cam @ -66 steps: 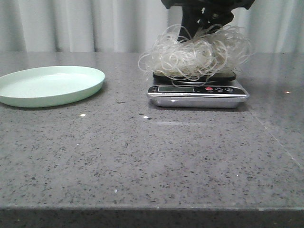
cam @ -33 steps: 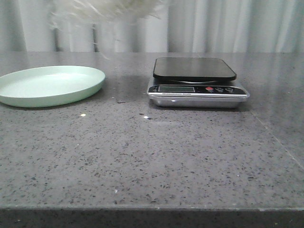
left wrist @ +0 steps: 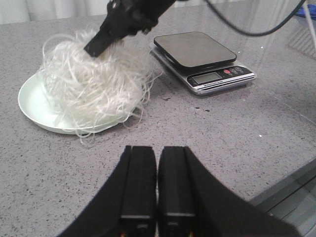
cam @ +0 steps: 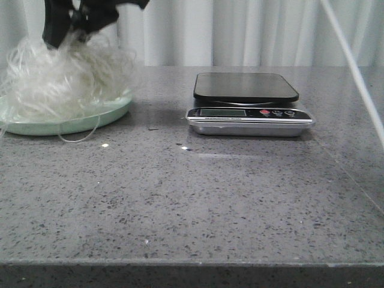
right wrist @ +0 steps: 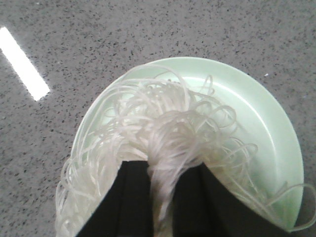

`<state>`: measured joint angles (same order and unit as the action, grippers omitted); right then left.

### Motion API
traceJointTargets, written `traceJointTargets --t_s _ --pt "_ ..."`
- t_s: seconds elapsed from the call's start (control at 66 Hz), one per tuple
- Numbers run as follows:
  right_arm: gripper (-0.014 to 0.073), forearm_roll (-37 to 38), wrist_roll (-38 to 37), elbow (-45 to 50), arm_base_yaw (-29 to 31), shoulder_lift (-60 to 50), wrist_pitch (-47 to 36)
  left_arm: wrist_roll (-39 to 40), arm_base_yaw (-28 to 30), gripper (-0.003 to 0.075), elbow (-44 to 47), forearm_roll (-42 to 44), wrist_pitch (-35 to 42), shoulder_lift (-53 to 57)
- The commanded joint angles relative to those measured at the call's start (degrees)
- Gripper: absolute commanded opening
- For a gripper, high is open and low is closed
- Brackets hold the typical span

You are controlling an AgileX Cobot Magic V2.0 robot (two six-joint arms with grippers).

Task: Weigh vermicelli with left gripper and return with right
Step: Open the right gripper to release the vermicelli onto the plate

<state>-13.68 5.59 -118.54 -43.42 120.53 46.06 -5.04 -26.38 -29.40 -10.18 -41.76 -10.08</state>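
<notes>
Right wrist view, tool (right wrist: 162, 197) pinching vermicelli (right wrist: 158, 128)

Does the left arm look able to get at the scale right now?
Probably yes. The scale stands bare and apart from the plate, where the right gripper holds the vermicelli. The shut left gripper has open table ahead.

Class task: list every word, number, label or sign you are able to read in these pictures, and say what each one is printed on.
No text can be read anywhere.
Scale: a thin line of print under its display is too small and blurred to read.
The display itself shows no legible digits in the front or left wrist view.
Button marks beside it: too small to tell.
Plate, vermicelli: no markings.
</notes>
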Motion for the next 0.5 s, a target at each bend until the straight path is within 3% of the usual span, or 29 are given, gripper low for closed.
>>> traceJointTargets --t_s 0.0,0.258,0.485 --pt "0.0222 -1.48 0.25 -2.7 0.18 -2.23 -6.9 0.25 -0.04 0.0131 -1.39 -0.71 4.28 -0.69" --pt "0.0533 -2.37 -0.55 -2.7 0.18 -0.46 -7.89 0.25 -0.04 0.0131 -1.39 -0.71 4.28 -0.69" --pt "0.0567 0.08 -0.55 -4.08 0.94 -2.87 -8.42 0.25 -0.04 0.0131 -1.39 -0.71 4.28 -0.69"
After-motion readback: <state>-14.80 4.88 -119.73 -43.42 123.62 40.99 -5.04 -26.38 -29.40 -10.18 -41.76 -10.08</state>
